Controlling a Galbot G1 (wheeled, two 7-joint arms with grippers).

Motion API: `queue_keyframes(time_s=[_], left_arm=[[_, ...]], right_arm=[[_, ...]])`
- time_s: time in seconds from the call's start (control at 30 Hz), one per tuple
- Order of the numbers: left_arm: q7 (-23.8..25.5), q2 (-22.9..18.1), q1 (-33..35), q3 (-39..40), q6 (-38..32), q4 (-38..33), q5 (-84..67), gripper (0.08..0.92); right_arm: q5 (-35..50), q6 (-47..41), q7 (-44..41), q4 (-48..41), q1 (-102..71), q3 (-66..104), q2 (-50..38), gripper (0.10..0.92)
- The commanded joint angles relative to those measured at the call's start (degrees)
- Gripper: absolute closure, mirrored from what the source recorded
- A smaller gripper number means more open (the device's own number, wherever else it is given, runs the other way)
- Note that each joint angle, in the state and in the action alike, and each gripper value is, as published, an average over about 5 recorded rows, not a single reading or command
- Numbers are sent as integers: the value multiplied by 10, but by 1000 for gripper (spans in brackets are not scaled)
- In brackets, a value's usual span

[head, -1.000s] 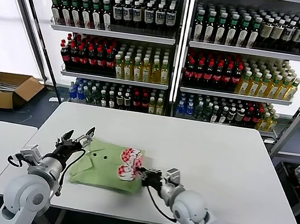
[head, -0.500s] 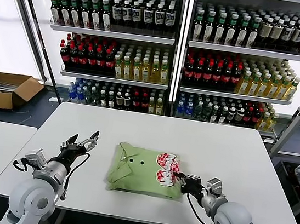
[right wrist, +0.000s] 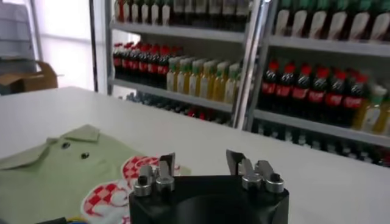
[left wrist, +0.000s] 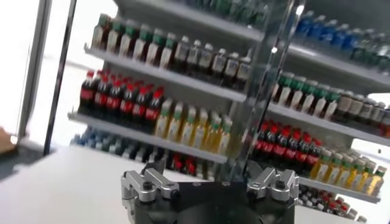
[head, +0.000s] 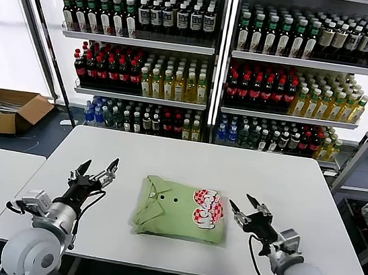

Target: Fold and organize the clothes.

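The right gripper [head: 244, 209], which a moment ago pinched the checkered-print edge of the light green polo shirt [head: 180, 209], has let go and now sits just beside the shirt's right edge with jaws spread wide, while the left gripper [head: 96, 172] stays apart to the shirt's left, jaws also wide. The folded shirt lies flat near the front middle of the white desk [head: 279, 184], collar to the left, and has been pulled to the right. Bare desk surrounds it on all sides; behind the far edge stand shelves of bottles [head: 217, 67], with a cardboard box [head: 4, 108] on the floor at far left.
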Motion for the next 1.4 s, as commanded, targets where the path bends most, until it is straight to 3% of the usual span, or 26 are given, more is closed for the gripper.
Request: queue_keyframes(time_s=[0.03, 0.3, 0.73, 1.17, 1.4], left_arm=[[121, -12, 104, -24, -158, -24, 208, 177], [178, -59, 153, -62, -186, -24, 273, 177], [244, -87, 192, -111, -144, -40, 284, 177], [260, -107, 195, -154, -144, -37, 272, 177], [296, -118, 176, -184, -115, -34, 261, 177]], right_arm=[[-11, 107, -16, 78, -191, 188, 75, 395], [-33, 153, -30, 83, -253, 225, 116, 213], [-59, 177, -53, 100, -281, 201, 166, 203], [-66, 178, -61, 93, -283, 190, 165, 203], [-51, 174, -74, 109, -301, 184, 164, 203]])
